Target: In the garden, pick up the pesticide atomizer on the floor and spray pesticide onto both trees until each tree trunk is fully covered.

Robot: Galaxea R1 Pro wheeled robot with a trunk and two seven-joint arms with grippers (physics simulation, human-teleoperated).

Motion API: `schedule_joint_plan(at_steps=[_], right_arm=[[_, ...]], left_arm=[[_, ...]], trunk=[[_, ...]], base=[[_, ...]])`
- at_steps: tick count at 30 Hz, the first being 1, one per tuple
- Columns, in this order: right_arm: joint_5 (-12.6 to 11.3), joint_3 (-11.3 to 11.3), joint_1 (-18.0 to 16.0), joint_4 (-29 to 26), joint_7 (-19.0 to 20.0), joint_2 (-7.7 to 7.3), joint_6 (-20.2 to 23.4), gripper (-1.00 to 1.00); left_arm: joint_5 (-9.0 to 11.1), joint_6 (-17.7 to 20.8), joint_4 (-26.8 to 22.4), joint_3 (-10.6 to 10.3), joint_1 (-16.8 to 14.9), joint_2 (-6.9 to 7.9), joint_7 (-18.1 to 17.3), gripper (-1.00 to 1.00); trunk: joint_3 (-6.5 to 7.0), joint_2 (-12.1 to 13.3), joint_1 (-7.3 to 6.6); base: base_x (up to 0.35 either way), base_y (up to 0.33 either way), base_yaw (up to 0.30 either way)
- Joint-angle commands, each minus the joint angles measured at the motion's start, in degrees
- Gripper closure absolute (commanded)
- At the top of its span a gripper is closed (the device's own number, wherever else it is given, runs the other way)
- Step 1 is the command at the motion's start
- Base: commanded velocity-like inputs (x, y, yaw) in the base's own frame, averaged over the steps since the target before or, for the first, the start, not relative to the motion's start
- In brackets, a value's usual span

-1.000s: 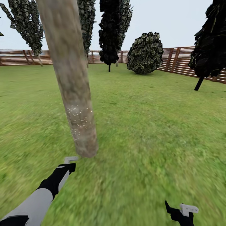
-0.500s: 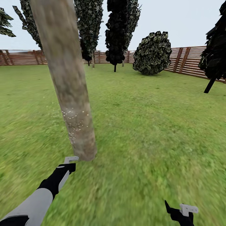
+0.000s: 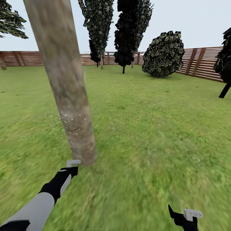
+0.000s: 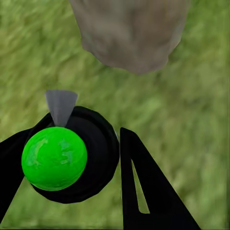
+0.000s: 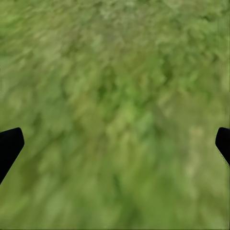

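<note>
Jaws of the left gripper (image 4: 91, 158) clamp the pesticide atomizer (image 4: 64, 155) beside the tree trunk (image 3: 69, 96), speckled only low down, so most spraying seems left; right gripper (image 5: 115, 143) jaws spread wide, empty.

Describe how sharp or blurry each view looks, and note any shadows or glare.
Head view: the fence and far trees are crisp, the grass smears toward the bottom edge, and the trunk leans from wide-angle distortion; flat light, no cast shadows. Left wrist view: the spray bottle shows a faint sheen on its green top, over soft grass. Right wrist view: blurred grass throughout.
</note>
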Motion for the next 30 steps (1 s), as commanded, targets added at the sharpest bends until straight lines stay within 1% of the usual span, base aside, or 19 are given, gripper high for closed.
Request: schedule_joint_plan(at_steps=[1, 3, 8, 10, 13, 19, 30], right_arm=[[0.0, 0.0, 0.0, 0.0, -0.01, 0.0, 0.0, -1.0], [0.0, 0.0, 0.0, 0.0, -0.02, 0.0, 0.0, -1.0], [0.0, 0.0, 0.0, 0.0, -0.01, 0.0, 0.0, -1.0], [0.0, 0.0, 0.0, 0.0, -0.03, 0.0, 0.0, -1.0], [0.0, 0.0, 0.0, 0.0, -0.06, 0.0, 0.0, -1.0], [0.0, 0.0, 0.0, 0.0, -0.02, 0.0, 0.0, -1.0], [0.0, 0.0, 0.0, 0.0, -0.05, 0.0, 0.0, -1.0]], left_arm=[[-0.06, 0.03, -0.01, 0.0, 0.0, -0.06, 0.03, 1.0], [-0.12, 0.34, -0.01, -0.06, 0.0, -0.2, -0.03, 1.0], [-0.37, 0.68, -0.09, 0.0, 0.0, -0.02, 0.22, 1.0], [-0.39, 0.75, -0.06, 0.0, 0.0, 0.08, 1.52, 1.0], [-0.32, 0.77, -0.04, -0.06, 0.0, 0.04, 3.37, 1.0], [-0.16, 0.69, -0.09, -0.09, 0.0, -0.06, 3.59, 1.0], [-0.05, 0.69, -0.09, -0.15, 0.0, -0.15, 3.59, 1.0]], trunk=[[0.0, 0.0, 0.0], [0.0, 0.0, 0.0], [0.0, 0.0, 0.0], [0.0, 0.0, 0.0], [0.0, 0.0, 0.0], [0.0, 0.0, 0.0], [0.0, 0.0, 0.0]], base=[[0.002, -0.275, 0.276], [0.001, -0.275, 0.162], [0.024, -0.275, 0.016], [0.112, -0.275, 0.066], [0.12, -0.275, 0.217], [0.107, -0.275, 0.275], [0.083, -0.275, 0.026]])
